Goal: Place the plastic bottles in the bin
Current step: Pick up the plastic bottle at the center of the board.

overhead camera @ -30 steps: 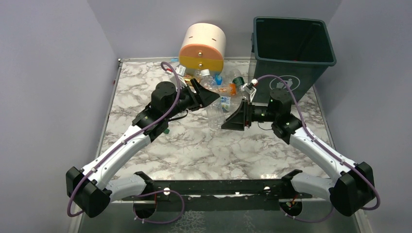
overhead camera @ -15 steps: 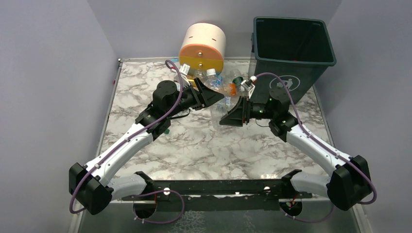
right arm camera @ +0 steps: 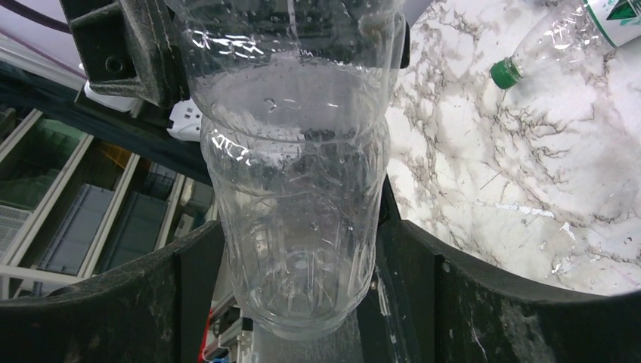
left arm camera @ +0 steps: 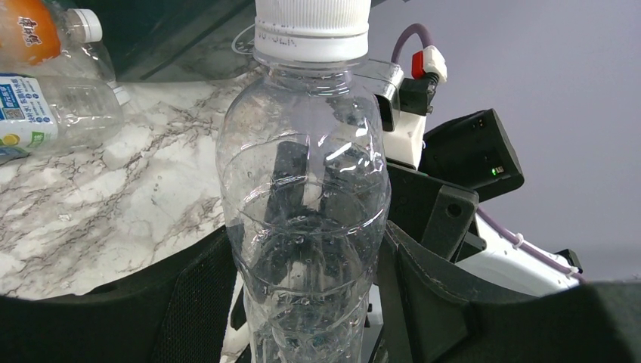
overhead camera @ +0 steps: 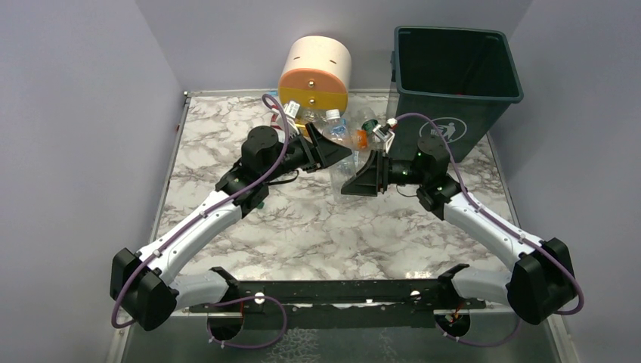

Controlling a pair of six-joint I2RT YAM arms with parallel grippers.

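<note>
Well left of the bin, the left claw is clamped on a clear bottle, holding it round the upper body with the white cap pointing away from the wrist. The bottle sits between the two claws, left of the bin and on the arms' side of its foot. Closer to the bin, the right claw faces the left one and has the base end of the same bottle between its fingers. They lie close against the plastic on both sides, but I cannot tell whether they press it or only flank it. Beyond the claws, the other plastic bottles lie heaped on the marble worktop, just left of the bin's foot, between it and the round drawer unit.
</note>
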